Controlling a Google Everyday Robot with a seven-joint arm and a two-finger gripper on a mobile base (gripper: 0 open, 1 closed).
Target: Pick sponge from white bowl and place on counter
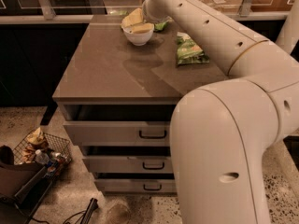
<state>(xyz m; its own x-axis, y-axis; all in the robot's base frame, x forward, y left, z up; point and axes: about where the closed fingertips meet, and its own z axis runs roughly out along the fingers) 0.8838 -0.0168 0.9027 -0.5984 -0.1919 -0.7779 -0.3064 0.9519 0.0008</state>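
Observation:
The white bowl (138,36) stands at the back of the grey-brown counter (112,71). A pale yellow pad, the sponge (140,28), lies in the bowl and fills its mouth. My gripper (133,19) is at the end of the long white arm (205,29), right above the bowl's back right rim. It seems to touch the sponge. A pale yellow piece sticks up there; I cannot tell whether it is part of the sponge or of the gripper.
A green snack bag (189,52) lies on the counter right of the bowl, and another green bag (161,26) lies behind it. The cabinet has three drawers (152,134). A wire basket (41,148) of items sits on the speckled floor at the left.

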